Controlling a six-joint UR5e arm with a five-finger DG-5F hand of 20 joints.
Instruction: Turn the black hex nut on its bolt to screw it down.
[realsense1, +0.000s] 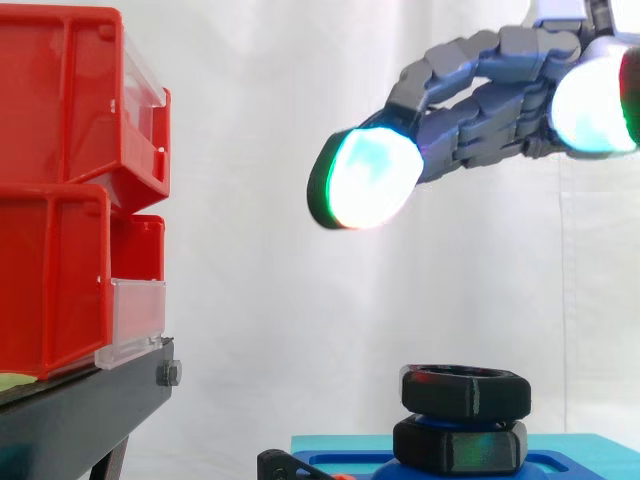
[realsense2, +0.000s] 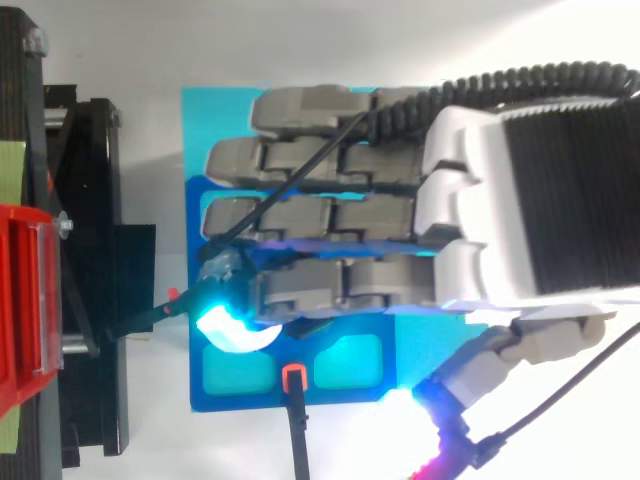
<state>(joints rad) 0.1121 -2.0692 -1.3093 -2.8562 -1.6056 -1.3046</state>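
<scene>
Starting at the left, we note the red bins (realsense1: 60, 190) on their black stand (realsense1: 90, 410), glossy moulded plastic, clear of the work. Right of centre, the black hex nut (realsense1: 465, 390) sits atop a second black hex piece (realsense1: 460, 447) on the blue base (realsense1: 590, 450); its matte flat faces offer grip. Above it, well apart, the robot hand (realsense1: 480, 110) hangs with fingers loosely extended, holding nothing, its rounded pad (realsense1: 368, 180) glowing cyan. We advise lowering straight down, seating pads on opposite flats, then turning without tilting.
</scene>
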